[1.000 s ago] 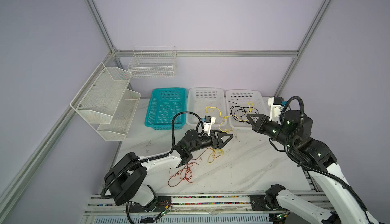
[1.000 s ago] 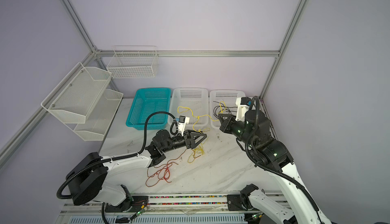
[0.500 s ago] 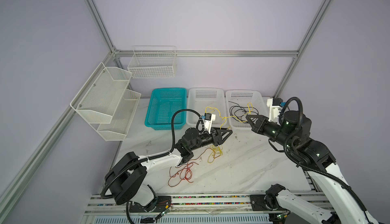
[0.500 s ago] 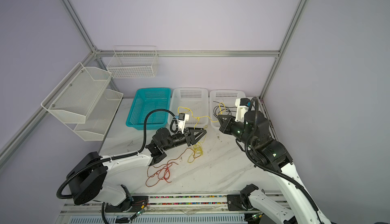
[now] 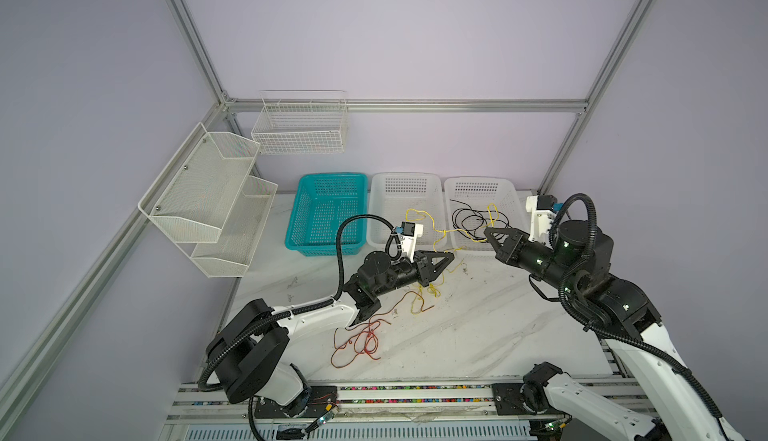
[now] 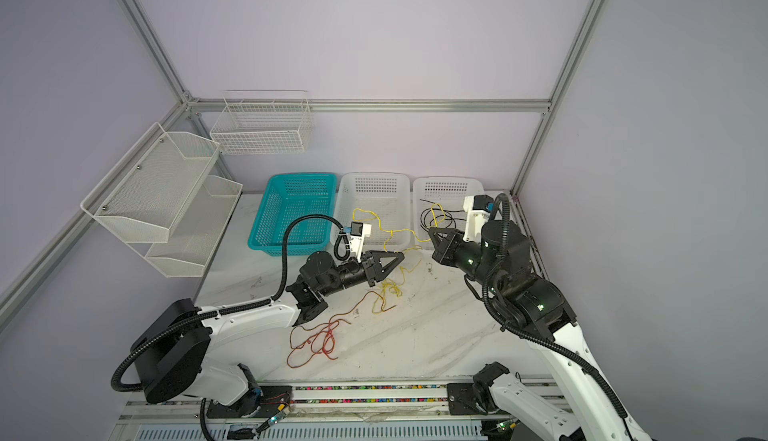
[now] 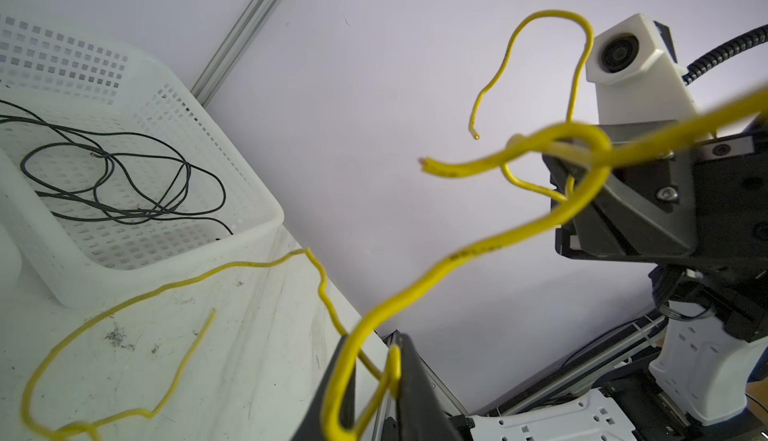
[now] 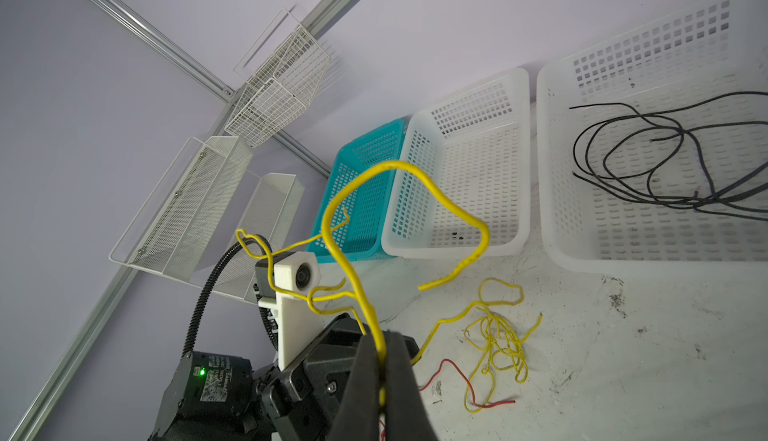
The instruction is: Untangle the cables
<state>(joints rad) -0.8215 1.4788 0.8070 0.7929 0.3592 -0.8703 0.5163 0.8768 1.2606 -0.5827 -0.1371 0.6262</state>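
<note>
A second ago the left gripper (image 5: 451, 255) stood with its jaws spread wide. Now they have drawn together on the thin yellow cable (image 7: 469, 257), and its tip sits a little higher in both top views. The right gripper (image 5: 487, 233) remains clenched on the same cable and has hardly moved.

In both top views the grippers face each other above the back of the white marble-patterned desk (image 5: 478, 335), near but apart, with the yellow strand slung between them. Only the left wrist view shows that strand wound into a loop at the right gripper's tip. Only the right wrist view shows it pinched between the right fingers (image 8: 405, 385). The thin red-orange cable (image 5: 368, 340), a loose heap toward the desk's front left, shows whole in the top views alone.

The yellow cable is kinked and rises in open curls, with its remainder a small snarl at the desk's middle. The thin black cable (image 8: 690, 202) lies coiled in the white perforated plastic basket (image 8: 545, 168) at the back right corner.
</note>
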